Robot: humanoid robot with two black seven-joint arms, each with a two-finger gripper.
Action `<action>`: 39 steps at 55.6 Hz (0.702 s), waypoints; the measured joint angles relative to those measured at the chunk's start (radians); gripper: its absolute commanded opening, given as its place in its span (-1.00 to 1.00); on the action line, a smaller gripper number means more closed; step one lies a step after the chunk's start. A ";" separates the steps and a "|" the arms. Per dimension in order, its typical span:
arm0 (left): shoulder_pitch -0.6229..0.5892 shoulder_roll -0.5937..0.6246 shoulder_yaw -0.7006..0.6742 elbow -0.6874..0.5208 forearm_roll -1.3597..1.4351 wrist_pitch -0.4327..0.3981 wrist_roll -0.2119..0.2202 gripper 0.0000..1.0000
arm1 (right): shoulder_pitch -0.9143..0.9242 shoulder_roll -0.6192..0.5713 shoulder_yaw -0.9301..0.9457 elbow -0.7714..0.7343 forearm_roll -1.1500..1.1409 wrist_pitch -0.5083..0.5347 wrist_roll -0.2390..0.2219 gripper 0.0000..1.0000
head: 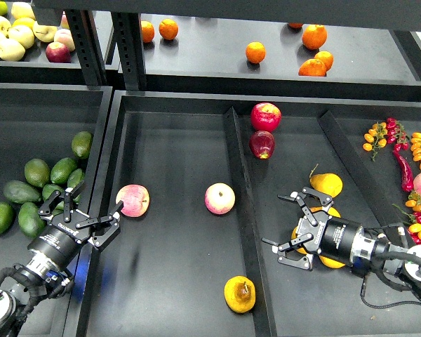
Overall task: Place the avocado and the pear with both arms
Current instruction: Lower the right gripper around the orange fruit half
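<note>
The dark green avocado (21, 191) lies in the left bin among lighter green avocados (36, 170). The blotched pear (239, 293) lies alone at the front of the middle tray (175, 281), near the divider. My left gripper (81, 216) is open and empty, over the wall between the left bin and the tray, right of the avocado pile. My right gripper (289, 228) is open and empty in the right compartment, just left of a cluster of clean yellow pears (325, 184), its wrist covering some of them.
Two pink apples (132, 200) (219, 198) lie in the middle tray. Two red apples (266, 116) sit right of the divider (240, 210). Oranges (255, 51) are on the back shelf, pale apples (10, 48) at back left, and chillies (405, 172) at far right.
</note>
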 measured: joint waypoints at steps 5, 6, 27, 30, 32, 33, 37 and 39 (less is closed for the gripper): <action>0.000 0.000 0.001 0.003 0.000 0.000 0.000 0.99 | 0.020 0.010 -0.031 -0.014 -0.025 0.000 0.000 1.00; 0.000 0.000 0.001 0.003 0.000 0.000 0.000 0.99 | 0.022 0.012 -0.037 -0.018 -0.032 0.000 0.000 1.00; 0.001 0.000 0.002 0.001 0.001 0.000 0.000 0.99 | 0.032 0.125 -0.140 -0.121 -0.186 0.000 0.000 0.99; 0.001 0.000 0.002 0.000 0.001 0.000 0.000 0.99 | 0.032 0.133 -0.154 -0.127 -0.198 0.000 0.000 0.99; 0.001 0.000 0.002 0.000 0.000 0.000 0.000 0.99 | 0.032 0.136 -0.168 -0.131 -0.205 0.000 0.000 0.99; 0.001 0.000 0.002 -0.001 0.000 0.000 0.000 0.99 | 0.032 0.137 -0.177 -0.134 -0.209 -0.001 0.000 0.99; 0.001 0.000 0.002 -0.002 0.000 0.000 0.000 0.99 | 0.037 0.139 -0.208 -0.148 -0.219 -0.001 0.000 0.99; 0.001 0.000 0.002 -0.003 0.000 0.000 0.000 0.99 | 0.040 0.140 -0.220 -0.156 -0.222 -0.001 0.000 0.99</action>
